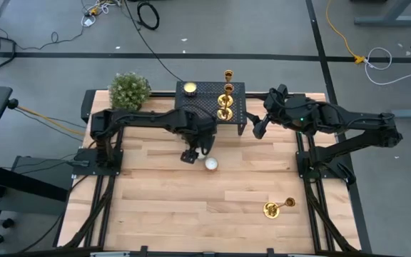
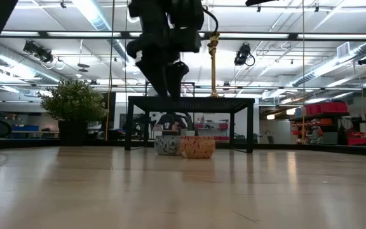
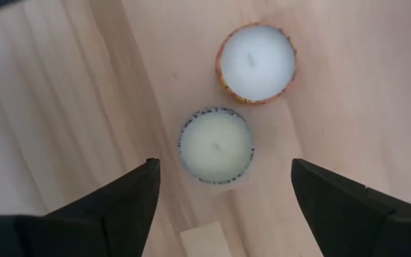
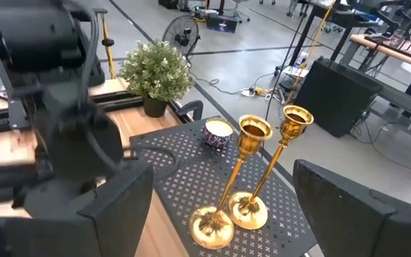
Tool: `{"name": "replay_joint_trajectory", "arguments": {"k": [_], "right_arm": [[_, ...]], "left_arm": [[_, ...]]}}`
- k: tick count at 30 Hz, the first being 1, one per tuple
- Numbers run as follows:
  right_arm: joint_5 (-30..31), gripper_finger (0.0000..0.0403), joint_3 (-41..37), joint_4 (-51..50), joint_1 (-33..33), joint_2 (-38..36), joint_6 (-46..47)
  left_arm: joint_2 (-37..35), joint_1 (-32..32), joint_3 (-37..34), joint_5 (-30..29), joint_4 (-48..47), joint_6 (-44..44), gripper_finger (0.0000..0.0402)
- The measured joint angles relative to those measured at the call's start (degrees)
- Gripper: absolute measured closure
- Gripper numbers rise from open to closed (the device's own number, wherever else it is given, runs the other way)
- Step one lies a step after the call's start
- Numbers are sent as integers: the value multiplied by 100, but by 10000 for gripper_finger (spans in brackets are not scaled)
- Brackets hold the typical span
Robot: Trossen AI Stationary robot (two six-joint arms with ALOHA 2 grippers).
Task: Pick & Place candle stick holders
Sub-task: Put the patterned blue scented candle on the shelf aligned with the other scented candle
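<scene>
Two gold candle stick holders (image 4: 227, 178) (image 4: 275, 160) stand upright on their round bases on a black perforated stand (image 1: 198, 100) at the table's far middle. A third holder (image 1: 278, 208) stands upright on the wood near the right front. My left gripper (image 3: 223, 178) hangs open, pointing down, well above a grey-speckled candle cup (image 3: 215, 145), with an orange candle cup (image 3: 256, 63) beside it. My right gripper (image 4: 223, 214) hovers open at the stand's right side, facing the two holders on it.
A small candle jar (image 1: 190, 88) sits on the stand's far left corner. A potted plant (image 1: 130, 91) stands at the table's far left. The two candle cups (image 2: 167, 144) (image 2: 197, 145) rest on the wood just in front of the stand.
</scene>
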Motion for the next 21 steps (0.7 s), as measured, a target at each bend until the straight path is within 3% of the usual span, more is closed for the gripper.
{"name": "replay_joint_trajectory", "arguments": {"k": [11,21], "right_arm": [[2,66,0,-16,0,-30,-4],[2,66,0,-12,0,-30,-15]], "left_arm": [[229,3,2,5,-43,-289,87],[-317,13,0,61,-422,-845,87]]}}
